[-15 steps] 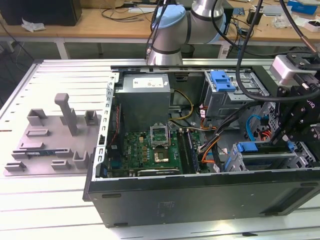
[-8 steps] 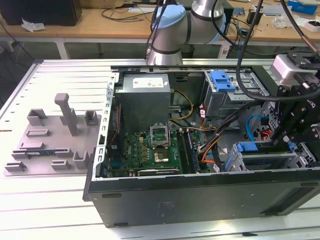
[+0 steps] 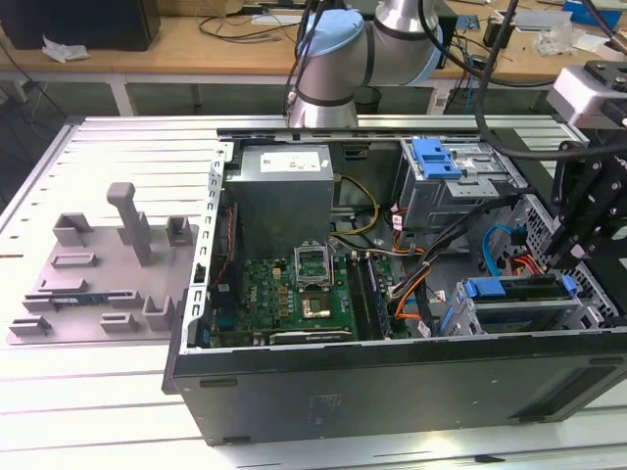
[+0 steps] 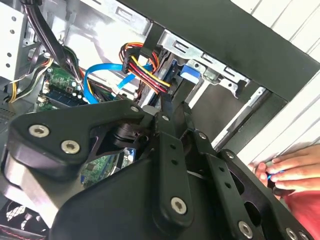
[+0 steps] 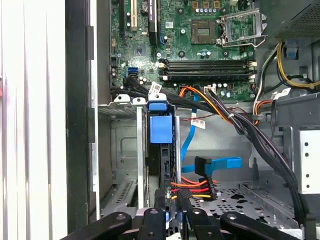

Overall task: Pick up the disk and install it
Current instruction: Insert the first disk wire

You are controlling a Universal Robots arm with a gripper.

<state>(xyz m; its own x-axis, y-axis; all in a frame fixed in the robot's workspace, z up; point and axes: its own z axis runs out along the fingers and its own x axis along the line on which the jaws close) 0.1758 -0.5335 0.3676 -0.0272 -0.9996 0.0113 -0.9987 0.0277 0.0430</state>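
Over the drive cage at the open computer case's front, the black gripper is just above the end of the blue-framed silver disk, which stands upright in its slot, probably to slide along the rails. Orange-red-yellow power wires and a blue data cable crowd just beside.

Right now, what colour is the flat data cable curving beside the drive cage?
Bright blue flat data cable, clearest in the first wrist view.
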